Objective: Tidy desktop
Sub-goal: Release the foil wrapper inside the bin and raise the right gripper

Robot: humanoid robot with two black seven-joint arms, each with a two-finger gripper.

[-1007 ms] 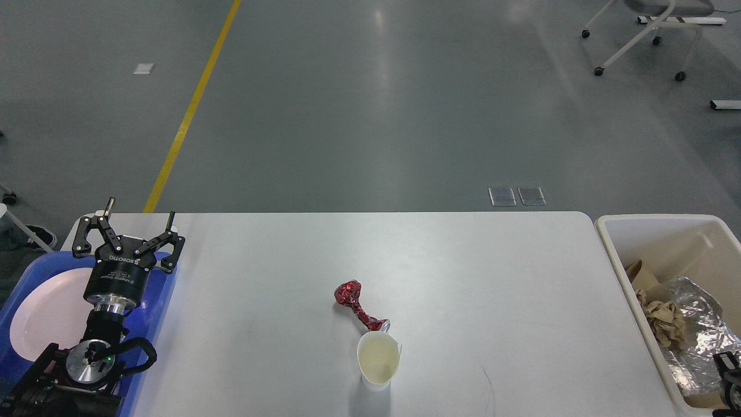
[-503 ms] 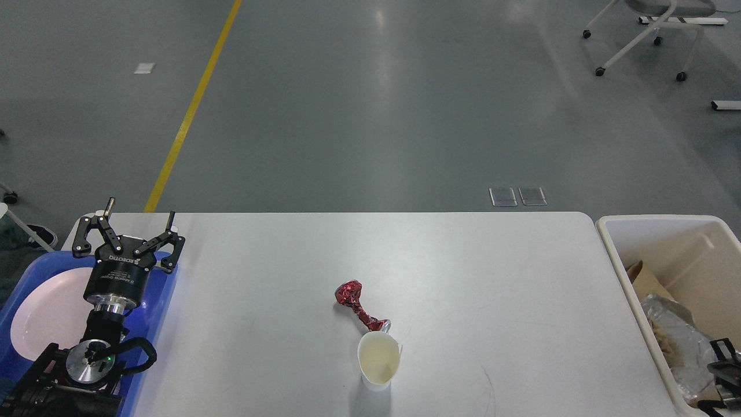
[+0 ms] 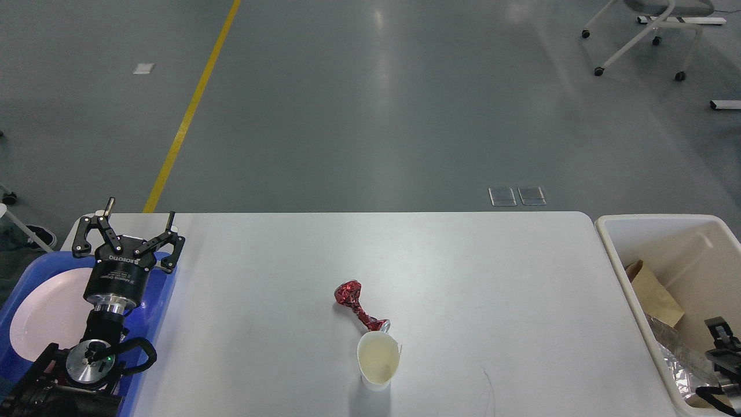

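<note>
The white desktop (image 3: pixel 463 278) carries a crumpled red foil wrapper (image 3: pixel 354 304) near its middle. A cream paper cup (image 3: pixel 378 362) stands upright just in front of the wrapper, touching its tail. My left gripper (image 3: pixel 139 211) is open and holds nothing, raised over the far edge of a blue tray (image 3: pixel 159 307) at the left. My right gripper (image 3: pixel 721 344) shows only as a small dark part at the lower right, inside the cream bin (image 3: pixel 613 243). Its fingers cannot be told apart.
A white plate (image 3: pixel 40 315) lies in the blue tray. The bin holds a flat brown paper (image 3: pixel 651 292) and crumpled silver foil (image 3: pixel 674 356). Beyond the table is grey floor with a yellow line (image 3: pixel 191 110) and a wheeled chair base (image 3: pixel 637 40).
My right gripper has come up further into view inside the bin. The silver foil and crumpled brown paper have shifted down toward the frame's lower edge. The left arm has not moved.
</note>
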